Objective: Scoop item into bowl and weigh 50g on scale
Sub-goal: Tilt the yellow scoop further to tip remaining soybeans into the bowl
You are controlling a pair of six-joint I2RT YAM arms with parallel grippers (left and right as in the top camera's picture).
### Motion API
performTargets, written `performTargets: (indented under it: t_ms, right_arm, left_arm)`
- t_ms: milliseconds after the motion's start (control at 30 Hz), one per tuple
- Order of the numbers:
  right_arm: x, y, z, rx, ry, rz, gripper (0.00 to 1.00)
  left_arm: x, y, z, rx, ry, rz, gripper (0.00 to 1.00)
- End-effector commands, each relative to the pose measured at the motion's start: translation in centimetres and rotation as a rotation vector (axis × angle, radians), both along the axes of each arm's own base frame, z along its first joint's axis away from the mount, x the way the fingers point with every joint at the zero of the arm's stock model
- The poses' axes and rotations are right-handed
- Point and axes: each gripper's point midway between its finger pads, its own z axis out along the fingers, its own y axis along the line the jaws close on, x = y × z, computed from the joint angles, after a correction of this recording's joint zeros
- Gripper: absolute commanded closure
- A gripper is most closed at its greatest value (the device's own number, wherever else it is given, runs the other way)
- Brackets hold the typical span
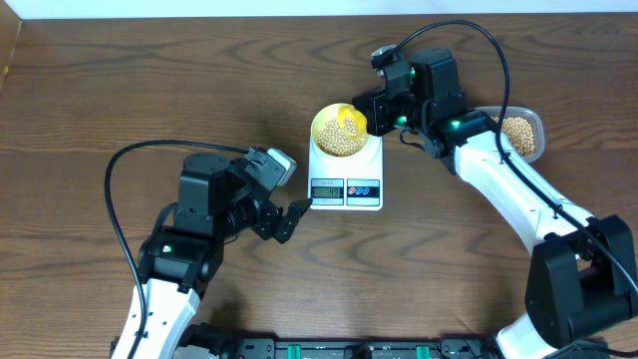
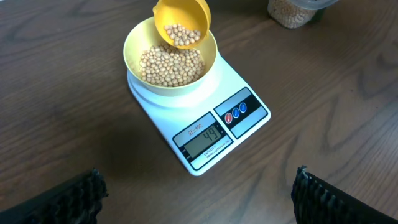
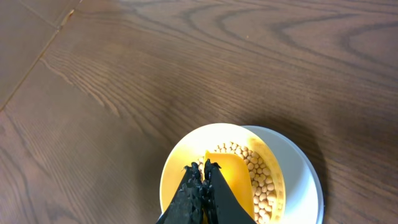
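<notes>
The white scale [image 1: 371, 160] stands mid-table with the pale-yellow bowl [image 1: 325, 137] on it, partly filled with tan beans [image 2: 172, 64]. Its display [image 2: 202, 140] reads 49. My right gripper [image 1: 371, 118] is shut on the handle of a bright yellow scoop [image 2: 182, 18], which is tilted over the bowl's far rim with a few beans in it. In the right wrist view the shut gripper [image 3: 202, 169] sits above the scoop [image 3: 233, 180] and bowl [image 3: 171, 174]. My left gripper [image 1: 291, 221] stands open and empty just left of the scale's front, its fingers [image 2: 68, 199] wide apart.
A clear plastic container [image 1: 520, 135] of beans sits to the right of the scale, behind the right arm. Black cables loop over the table behind both arms. Bare wood lies left of the scale and in front of it.
</notes>
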Motion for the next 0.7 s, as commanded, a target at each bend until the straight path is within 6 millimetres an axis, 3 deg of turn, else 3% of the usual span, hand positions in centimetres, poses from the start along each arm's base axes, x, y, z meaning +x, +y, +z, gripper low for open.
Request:
performTargets:
  t_ms: [0, 200, 467, 667]
  right_arm:
    - [0.1, -0.2, -0.2, 0.001, 0.007, -0.010, 0.99]
    - [0.1, -0.2, -0.2, 0.043, 0.063, -0.055, 0.99]
    - [-0.7, -0.1, 0.7, 0.227, 0.242, -0.066, 0.99]
    - [-0.5, -1.4, 1.1, 0.305, 0.319, -0.095, 0.99]
  left_arm:
    - [0.0, 0.2, -0.4, -0.001, 0.015, 0.018, 0.02]
    - [0.0, 0.2, -0.4, -0.001, 0.015, 0.018, 0.02]
    - [0.0, 0.2, -0.4, -0.001, 0.015, 0.018, 0.02]
    - [0.0, 0.2, -0.4, -0.001, 0.015, 0.018, 0.02]
